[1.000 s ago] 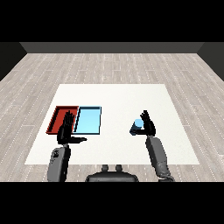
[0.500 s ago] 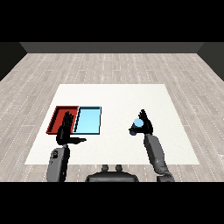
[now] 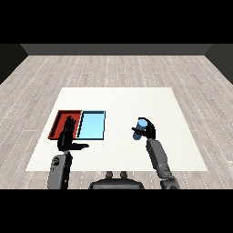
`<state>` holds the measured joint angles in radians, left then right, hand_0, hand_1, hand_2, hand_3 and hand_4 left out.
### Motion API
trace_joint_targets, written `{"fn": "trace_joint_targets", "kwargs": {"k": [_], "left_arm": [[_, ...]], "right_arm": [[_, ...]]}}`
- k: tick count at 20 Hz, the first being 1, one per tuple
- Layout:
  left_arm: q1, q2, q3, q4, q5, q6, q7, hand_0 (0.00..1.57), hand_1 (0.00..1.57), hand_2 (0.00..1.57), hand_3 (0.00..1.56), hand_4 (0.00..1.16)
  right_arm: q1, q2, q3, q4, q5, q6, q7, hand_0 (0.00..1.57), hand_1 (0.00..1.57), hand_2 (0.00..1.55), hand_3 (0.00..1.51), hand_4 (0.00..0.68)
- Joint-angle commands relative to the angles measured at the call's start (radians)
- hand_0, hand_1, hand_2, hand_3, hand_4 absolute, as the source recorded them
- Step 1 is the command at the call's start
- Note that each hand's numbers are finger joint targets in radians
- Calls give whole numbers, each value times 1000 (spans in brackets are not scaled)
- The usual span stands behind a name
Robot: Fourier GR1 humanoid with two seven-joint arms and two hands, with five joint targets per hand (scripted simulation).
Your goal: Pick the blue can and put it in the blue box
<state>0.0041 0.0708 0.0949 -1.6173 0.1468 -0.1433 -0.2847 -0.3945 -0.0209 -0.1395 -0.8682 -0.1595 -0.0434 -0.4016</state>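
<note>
Since the earlier frame the right robot hand (image 3: pixel 148 131) has closed around the blue can (image 3: pixel 140 129), a tilted cylinder with a pale top, while the left robot hand (image 3: pixel 68 136) stays open.

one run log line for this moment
right robot hand: shut on small blue cylindrical can | left robot hand: open | light blue rectangular tray: no can inside

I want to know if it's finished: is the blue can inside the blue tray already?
No, the blue can is in the right hand, out over the table to the right of the blue tray.
</note>
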Motion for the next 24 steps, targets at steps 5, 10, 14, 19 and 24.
{"fn": "trace_joint_targets", "kwargs": {"k": [5, 10, 14, 19, 24], "left_arm": [[-31, -22, -24, 20, -41, 37, -12, 0, 0, 0, 0, 0], [0, -23, -40, 34, -59, 24, -24, 0, 0, 0, 0, 0], [-16, -13, -53, -23, -59, 31, 50, 0, 0, 0, 0, 0], [-25, -30, -58, 70, -11, -29, -1, 0, 0, 0, 0, 0], [-48, -69, -121, 28, -7, 6, 106, 0, 0, 0, 0, 0]], "right_arm": [[3, -4, 64, -75, 56, -64, 80, 1513, 1513, 1481, 1449, 597], [-1, 7, 105, -163, 73, -57, 126, 1481, 1481, 1472, 1438, 619], [-5, 1, 165, -384, 93, -86, 210, 1496, 1496, 1487, 1449, 635], [-14, 12, 210, -468, 120, -97, 228, 1429, 1429, 1451, 1433, 631], [-21, 21, 257, -460, 101, -121, 227, 1494, 1494, 1462, 1436, 632]]}}
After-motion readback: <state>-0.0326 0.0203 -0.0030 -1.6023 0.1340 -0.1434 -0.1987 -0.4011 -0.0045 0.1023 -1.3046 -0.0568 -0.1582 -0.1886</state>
